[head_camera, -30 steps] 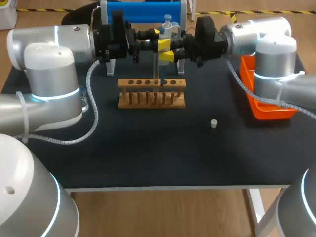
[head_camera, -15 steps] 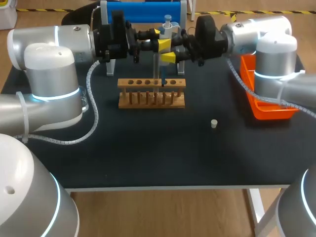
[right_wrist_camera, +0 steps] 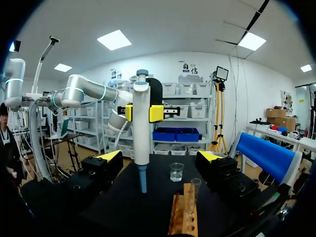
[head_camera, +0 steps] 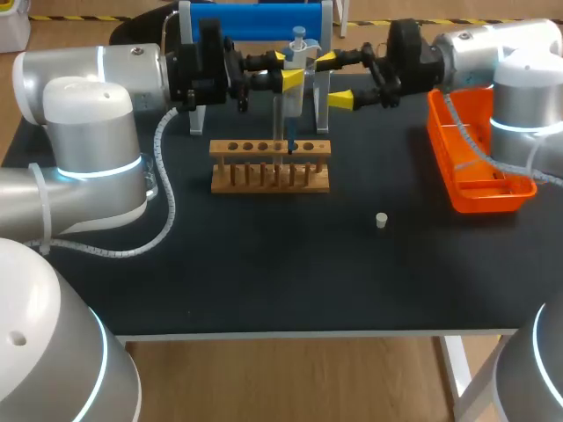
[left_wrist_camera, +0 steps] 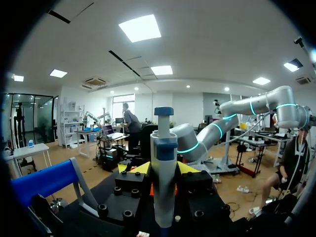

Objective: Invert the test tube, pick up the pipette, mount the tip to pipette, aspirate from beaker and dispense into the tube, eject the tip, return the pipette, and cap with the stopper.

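One view, right wrist, shows beaker [right_wrist_camera: 176, 172]; left claw [head_camera: 286, 69] grips pipette [right_wrist_camera: 141, 128], right claw [head_camera: 334, 79] wide.

Tally, tbl: 1 pipette [right_wrist_camera: 141, 123], 1 test tube [right_wrist_camera: 195, 193], 1 beaker [right_wrist_camera: 176, 172], 1 stopper [head_camera: 381, 220], 1 wooden rack [head_camera: 270, 169], 1 orange tray [head_camera: 482, 195], 1 blue roll stand [head_camera: 255, 19]. Robot arms: 2, i.e. left arm [head_camera: 88, 114] + right arm [head_camera: 519, 79].
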